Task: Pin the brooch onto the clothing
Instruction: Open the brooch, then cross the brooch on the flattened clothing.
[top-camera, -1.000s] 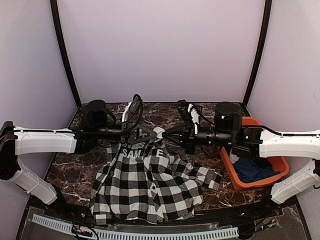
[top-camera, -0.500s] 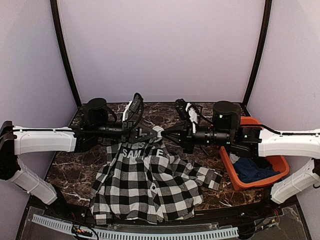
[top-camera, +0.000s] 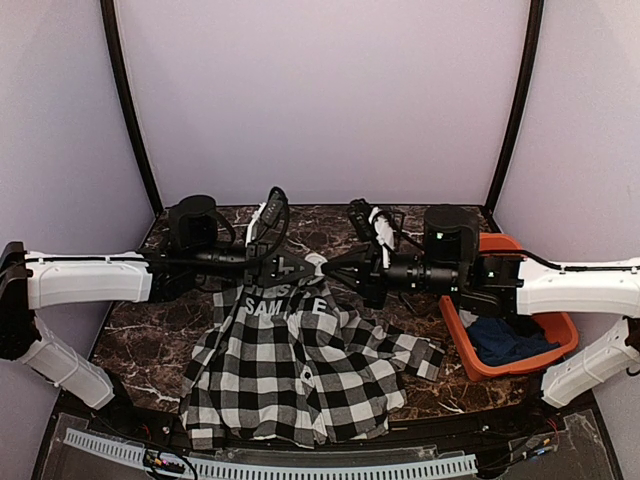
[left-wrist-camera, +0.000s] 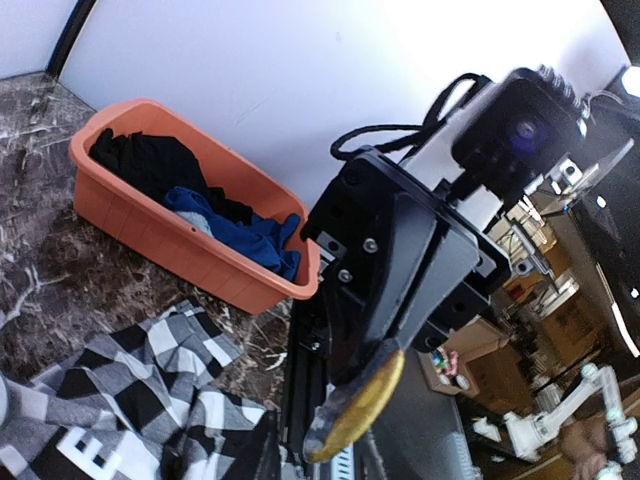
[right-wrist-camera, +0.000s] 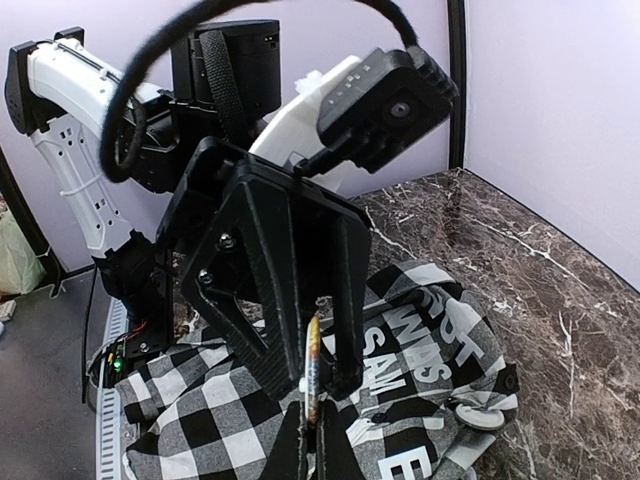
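The black-and-white checked shirt (top-camera: 300, 365) with white lettering lies spread on the table; it also shows in the right wrist view (right-wrist-camera: 200, 420). Both grippers meet tip to tip in the air above its collar. My right gripper (right-wrist-camera: 314, 440) is shut on the thin gold brooch (right-wrist-camera: 313, 372), seen edge-on; the brooch also shows in the left wrist view (left-wrist-camera: 362, 398). My left gripper (top-camera: 304, 267) faces it, and its jaws stand a little apart on either side of the brooch. My right gripper also shows in the top view (top-camera: 327, 267).
An orange bin (top-camera: 455, 330) holding dark blue clothes (top-camera: 505, 340) stands at the right, under the right arm. A small white disc (right-wrist-camera: 478, 415) lies on the shirt near the collar. The table is dark marble (top-camera: 140, 335), with walls close behind.
The right arm has shifted slightly left, toward the left gripper. The left arm and the shirt have hardly moved.
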